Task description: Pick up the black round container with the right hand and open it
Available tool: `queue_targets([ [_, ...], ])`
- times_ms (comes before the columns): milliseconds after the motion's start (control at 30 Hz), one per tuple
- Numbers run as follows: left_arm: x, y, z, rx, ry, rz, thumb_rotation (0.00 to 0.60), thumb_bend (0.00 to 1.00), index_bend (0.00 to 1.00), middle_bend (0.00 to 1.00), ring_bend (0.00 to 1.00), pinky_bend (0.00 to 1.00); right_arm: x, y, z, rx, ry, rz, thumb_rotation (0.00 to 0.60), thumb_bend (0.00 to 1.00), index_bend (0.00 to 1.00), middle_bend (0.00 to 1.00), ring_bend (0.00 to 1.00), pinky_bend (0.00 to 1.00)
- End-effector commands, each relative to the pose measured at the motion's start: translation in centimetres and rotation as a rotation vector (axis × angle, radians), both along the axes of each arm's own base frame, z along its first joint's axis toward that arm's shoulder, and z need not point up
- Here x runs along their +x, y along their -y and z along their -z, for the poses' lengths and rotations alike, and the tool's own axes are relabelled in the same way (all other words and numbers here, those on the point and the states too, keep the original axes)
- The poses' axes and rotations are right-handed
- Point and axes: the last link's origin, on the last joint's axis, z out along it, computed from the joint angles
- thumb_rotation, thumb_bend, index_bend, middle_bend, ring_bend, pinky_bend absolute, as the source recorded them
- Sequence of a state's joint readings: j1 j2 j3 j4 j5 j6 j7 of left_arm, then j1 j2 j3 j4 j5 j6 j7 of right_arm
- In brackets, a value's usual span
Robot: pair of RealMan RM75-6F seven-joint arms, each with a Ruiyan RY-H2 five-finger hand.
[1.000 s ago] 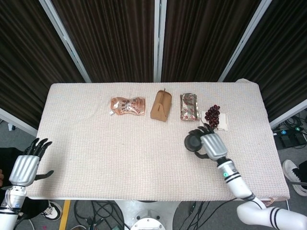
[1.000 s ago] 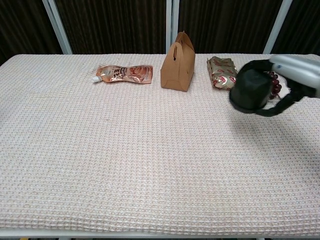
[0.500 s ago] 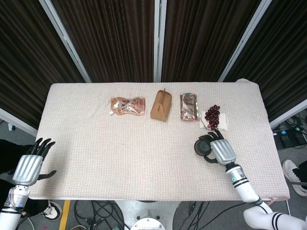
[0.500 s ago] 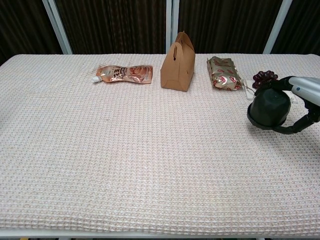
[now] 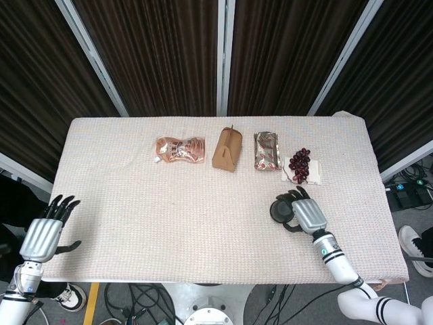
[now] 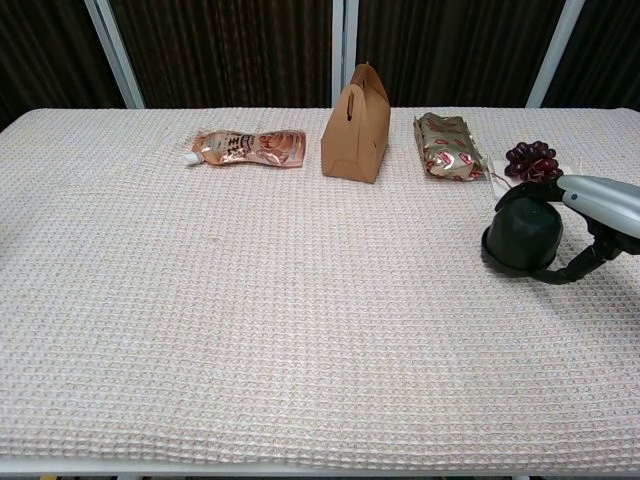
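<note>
The black round container stands on the table at the right side, in front of the grapes. My right hand wraps around it from the right, with dark fingers curled over its top and under its near side. In the chest view the container's base looks down on the cloth. My left hand hangs off the table's left edge with its fingers spread and nothing in it; the chest view does not show it.
Along the back stand an orange pouch, a brown paper box, a foil snack pack and dark grapes on a white napkin. The cloth-covered table spreads wide to the left.
My right hand has carried the container down and to the right, from above the table to the cloth near the grapes. The left hand has barely shifted.
</note>
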State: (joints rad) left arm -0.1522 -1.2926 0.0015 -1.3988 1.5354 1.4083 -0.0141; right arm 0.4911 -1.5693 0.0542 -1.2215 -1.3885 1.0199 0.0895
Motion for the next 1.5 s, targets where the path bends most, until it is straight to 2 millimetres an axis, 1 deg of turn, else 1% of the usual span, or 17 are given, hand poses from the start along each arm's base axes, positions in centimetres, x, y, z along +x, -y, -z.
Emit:
queue_targets([
  [33, 0.0, 0.0, -0.1, 0.001, 0.0, -0.002, 0.6, 0.02, 0.13, 0.07, 0.0, 0.22, 0.0, 0.0, 0.2, 0.014, -0.004, 0.008, 0.6, 0.11, 0.33, 0.44, 0.1, 0.0],
  [133, 0.0, 0.0, 0.0, 0.001, 0.001, -0.001, 0.6, 0.02, 0.13, 0.07, 0.0, 0.22, 0.0, 0.0, 0.3, 0.036, -0.01, 0.021, 0.6, 0.05, 0.22, 0.39, 0.09, 0.0],
  [233, -0.1, 0.0, 0.0, -0.002, 0.0, -0.003, 0.6, 0.02, 0.13, 0.07, 0.0, 0.22, 0.0, -0.2, 0.3, 0.043, -0.016, 0.024, 0.6, 0.02, 0.16, 0.36, 0.07, 0.0],
  [400, 0.0, 0.1, -0.1, 0.002, 0.0, -0.001, 0.6, 0.02, 0.13, 0.07, 0.0, 0.22, 0.1, -0.3, 0.0, 0.045, -0.016, 0.025, 0.6, 0.0, 0.11, 0.26, 0.02, 0.0],
  [533, 0.0, 0.1, -0.2, 0.002, 0.002, 0.0, 0.6, 0.02, 0.13, 0.07, 0.0, 0.22, 0.3, -0.4, -0.7, 0.022, -0.008, 0.012, 0.6, 0.0, 0.1, 0.24, 0.01, 0.0],
  [700, 0.1, 0.1, -0.1, 0.002, 0.005, 0.004, 0.6, 0.02, 0.13, 0.07, 0.0, 0.22, 0.6, -0.4, -1.3, 0.006, -0.009, 0.005, 0.6, 0.0, 0.09, 0.24, 0.01, 0.0],
  [900, 0.1, 0.1, -0.2, 0.004, 0.005, 0.005, 0.6, 0.02, 0.13, 0.07, 0.0, 0.22, 0.8, -0.5, -1.1, 0.011, -0.005, 0.004, 0.6, 0.0, 0.09, 0.25, 0.01, 0.0],
  [1133, 0.1, 0.1, -0.3, 0.005, 0.007, 0.004, 0.6, 0.02, 0.13, 0.07, 0.0, 0.22, 0.9, -0.5, -0.9, 0.012, -0.002, 0.005, 0.6, 0.02, 0.09, 0.35, 0.01, 0.0],
  [1233, 0.1, 0.1, -0.3, 0.004, 0.007, 0.004, 0.6, 0.02, 0.13, 0.07, 0.0, 0.22, 1.0, -0.5, -0.9, 0.004, 0.001, 0.003, 0.6, 0.04, 0.12, 0.38, 0.02, 0.0],
  [1500, 0.1, 0.1, -0.3, 0.006, 0.008, 0.008, 0.6, 0.02, 0.13, 0.07, 0.0, 0.22, 1.3, -0.5, -1.3, -0.023, 0.021, -0.007, 0.6, 0.07, 0.18, 0.41, 0.03, 0.0],
])
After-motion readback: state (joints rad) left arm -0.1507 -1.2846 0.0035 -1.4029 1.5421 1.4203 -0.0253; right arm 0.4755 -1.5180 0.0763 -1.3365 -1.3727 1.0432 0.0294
